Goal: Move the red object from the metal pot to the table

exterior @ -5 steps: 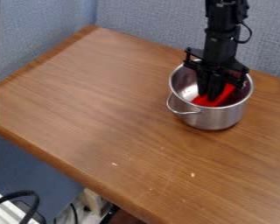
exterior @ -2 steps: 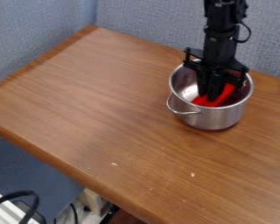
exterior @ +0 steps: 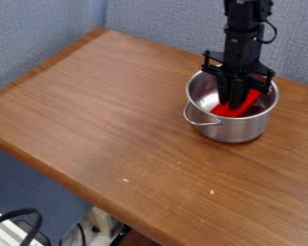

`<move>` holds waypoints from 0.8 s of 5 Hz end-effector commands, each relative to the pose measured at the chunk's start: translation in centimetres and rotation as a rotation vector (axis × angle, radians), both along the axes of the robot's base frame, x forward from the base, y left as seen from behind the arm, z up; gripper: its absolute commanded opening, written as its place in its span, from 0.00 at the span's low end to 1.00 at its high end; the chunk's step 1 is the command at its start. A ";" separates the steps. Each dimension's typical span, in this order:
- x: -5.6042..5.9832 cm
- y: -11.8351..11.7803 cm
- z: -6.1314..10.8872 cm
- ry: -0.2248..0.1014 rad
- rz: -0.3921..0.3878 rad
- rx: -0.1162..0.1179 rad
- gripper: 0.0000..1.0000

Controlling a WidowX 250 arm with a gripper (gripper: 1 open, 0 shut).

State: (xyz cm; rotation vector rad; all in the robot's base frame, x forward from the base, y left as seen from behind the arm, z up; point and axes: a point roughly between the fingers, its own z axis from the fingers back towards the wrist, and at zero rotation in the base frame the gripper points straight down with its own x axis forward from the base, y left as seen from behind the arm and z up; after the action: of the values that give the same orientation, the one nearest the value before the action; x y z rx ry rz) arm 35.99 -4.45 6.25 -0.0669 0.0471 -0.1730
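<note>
The metal pot [exterior: 229, 123] stands on the table [exterior: 105, 115] near its right side. Inside it lies the red object [exterior: 250, 101], showing red around the black fingers. My gripper [exterior: 237, 99] points straight down into the pot, its fingers drawn close together around the red object. The lower ends of the fingers are in view in front of the red piece, but the exact contact is hard to make out.
A blue-grey wall [exterior: 66, 29] rises behind the table's far edge. The front edge of the table runs diagonally from left to lower right, with cables [exterior: 22, 229] on the floor below it.
The arm has risen slightly, and the pot has not moved. A dark shape at the left edge of the picture has gone from view.
</note>
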 end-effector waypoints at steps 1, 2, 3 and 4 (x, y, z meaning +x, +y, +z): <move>0.4 0.3 3.7 -0.100 0.017 -0.020 0.00; 0.4 0.3 4.2 -0.111 0.020 -0.027 0.00; 0.4 0.4 6.1 -0.151 0.029 -0.043 0.00; 0.3 0.9 8.8 -0.198 0.055 -0.058 0.00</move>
State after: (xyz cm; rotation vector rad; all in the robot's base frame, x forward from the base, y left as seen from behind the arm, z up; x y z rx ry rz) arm 35.83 -3.62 11.86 -0.1028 -0.0623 -0.1278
